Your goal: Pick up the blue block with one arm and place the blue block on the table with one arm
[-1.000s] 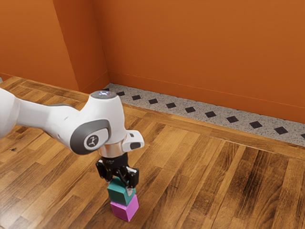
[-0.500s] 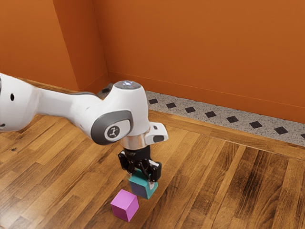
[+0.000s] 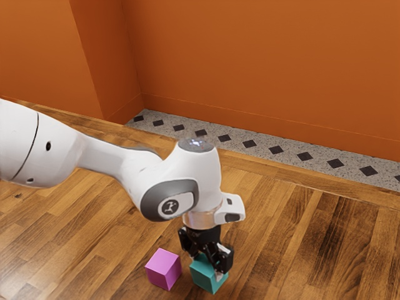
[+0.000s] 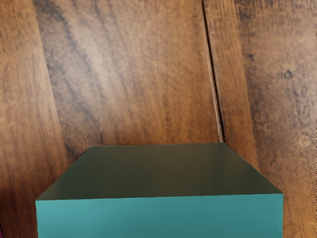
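My gripper [image 3: 208,264] is low over the wooden surface in the exterior view, its black fingers on two sides of the teal-blue block [image 3: 203,279], shut on it. The block is upright, beside the pink-purple block [image 3: 164,269] and on its right in that view, with a narrow gap between them. Whether its underside touches the wood cannot be told. In the wrist view the blue block [image 4: 159,217] is large at the lower edge, its side face dark.
The wooden plank surface [image 3: 300,250] extends around both blocks. Farther back run a grey strip with dark diamonds [image 3: 250,144] and an orange wall [image 3: 262,62]. A sliver of purple [image 4: 1,232] shows at the wrist view's edge.
Holding the blue block, my gripper has moved off the top of the purple block, toward the exterior view's right, and then down beside it. The purple block has stayed put.
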Robot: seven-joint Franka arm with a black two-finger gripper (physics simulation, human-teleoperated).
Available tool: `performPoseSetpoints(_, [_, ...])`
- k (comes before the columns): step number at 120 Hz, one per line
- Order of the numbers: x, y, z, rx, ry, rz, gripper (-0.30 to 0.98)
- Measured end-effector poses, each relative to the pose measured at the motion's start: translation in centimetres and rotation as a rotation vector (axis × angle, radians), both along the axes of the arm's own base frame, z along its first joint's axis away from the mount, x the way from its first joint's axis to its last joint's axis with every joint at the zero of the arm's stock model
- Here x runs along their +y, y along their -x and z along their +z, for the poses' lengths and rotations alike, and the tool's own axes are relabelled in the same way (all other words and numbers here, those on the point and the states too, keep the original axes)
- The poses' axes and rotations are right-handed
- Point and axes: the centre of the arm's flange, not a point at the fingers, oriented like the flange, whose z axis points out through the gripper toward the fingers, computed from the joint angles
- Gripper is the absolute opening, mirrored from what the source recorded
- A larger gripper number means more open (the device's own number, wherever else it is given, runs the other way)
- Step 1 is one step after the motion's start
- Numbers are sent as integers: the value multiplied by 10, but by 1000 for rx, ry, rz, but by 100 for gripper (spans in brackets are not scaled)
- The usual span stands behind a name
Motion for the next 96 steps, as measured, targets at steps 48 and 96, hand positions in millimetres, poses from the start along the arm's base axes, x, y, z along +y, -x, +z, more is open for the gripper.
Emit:
performPoseSetpoints(48, [15,-51,46,-97,58,85,60])
performPoseSetpoints(96, [405,-99,285,-223,79,648,66])
